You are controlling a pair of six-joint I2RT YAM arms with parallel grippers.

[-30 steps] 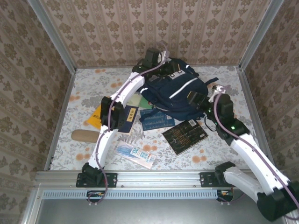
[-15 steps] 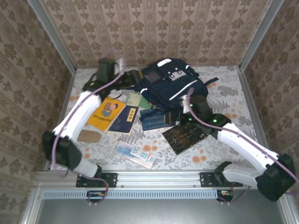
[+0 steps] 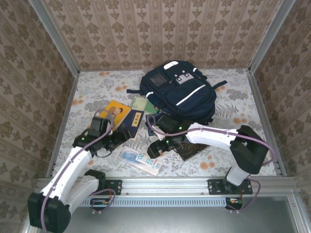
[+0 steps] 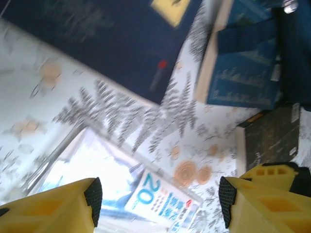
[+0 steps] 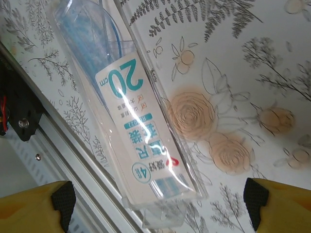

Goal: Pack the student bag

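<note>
Student bag [image 3: 177, 92] sits upper centre of the top view, near the back wall, front pocket up. Can't tell if the main compartment is unzipped.

Nothing visibly packed. Yellow book [image 3: 112, 112], navy booklet [image 3: 132, 124], green notebook [image 3: 140, 104], blue book [image 4: 243, 68], black book [image 3: 191, 151] and clear ruler packet [image 3: 141, 161] all lie loose on the table [image 3: 97, 87], below and left of the bag.

Right gripper [image 5: 159, 199]: jaws wide, empty, hovering right over the ruler packet by the front rail.

Left gripper [image 4: 158, 206]: jaws apart, empty, just left of the packet, lower left of centre in the top view.

My read: barely started. Ruler packet looks like the next pick. Every item on the table is left to load.
</note>
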